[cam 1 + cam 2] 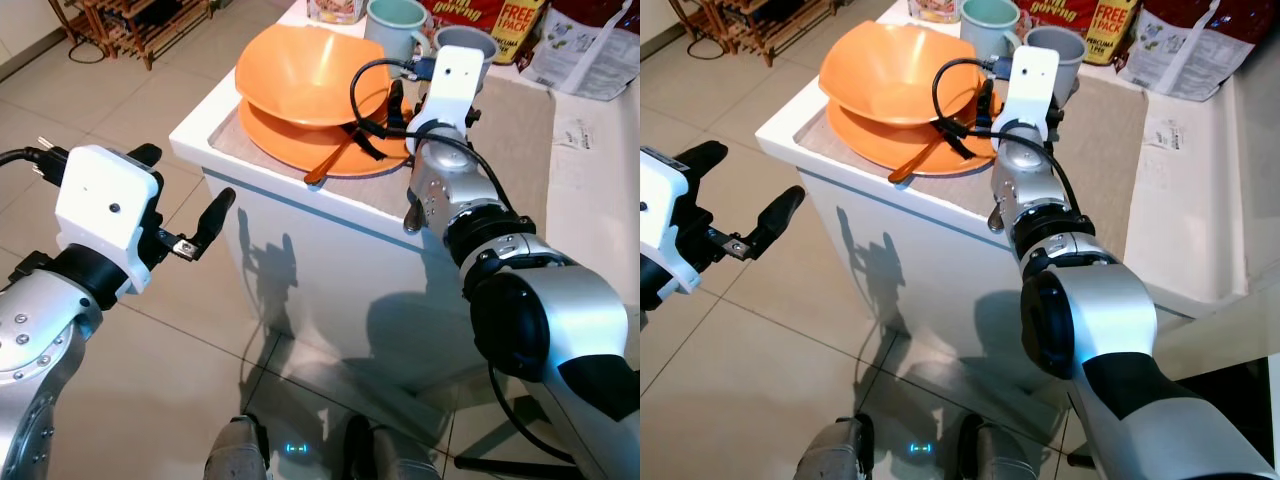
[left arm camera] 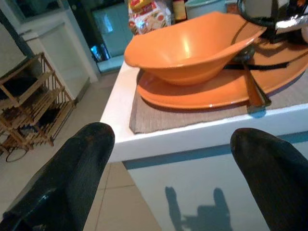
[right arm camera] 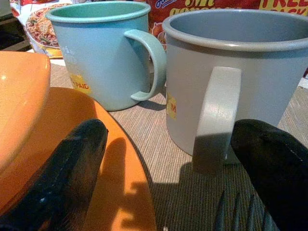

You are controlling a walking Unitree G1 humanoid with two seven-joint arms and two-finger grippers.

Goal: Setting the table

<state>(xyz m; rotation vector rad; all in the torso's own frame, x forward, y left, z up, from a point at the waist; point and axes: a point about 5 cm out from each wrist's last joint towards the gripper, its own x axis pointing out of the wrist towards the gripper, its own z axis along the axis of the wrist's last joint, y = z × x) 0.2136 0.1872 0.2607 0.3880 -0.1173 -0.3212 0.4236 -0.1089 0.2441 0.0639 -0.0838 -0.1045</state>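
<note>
An orange bowl (image 1: 305, 65) sits on an orange plate (image 1: 290, 140) at the near left corner of the white counter (image 1: 300, 230). A metal utensil (image 1: 328, 162) rests on the plate's front rim. Behind them stand a teal mug (image 3: 96, 53) and a grey mug (image 3: 250, 62) on a woven placemat (image 1: 520, 130). My right gripper (image 3: 171, 130) hovers open over the plate's right edge, with the grey mug's handle straight ahead between its fingers and untouched. My left gripper (image 1: 185, 180) hangs open and empty in front of the counter, above the level of its top, pointing at the bowl.
Snack packets (image 1: 490, 20) and a white bag (image 1: 590, 50) line the counter's back edge. A wooden rack (image 1: 130, 25) stands on the tiled floor (image 1: 150, 340) far left. Papers (image 1: 575, 150) lie on the counter to the right of the placemat.
</note>
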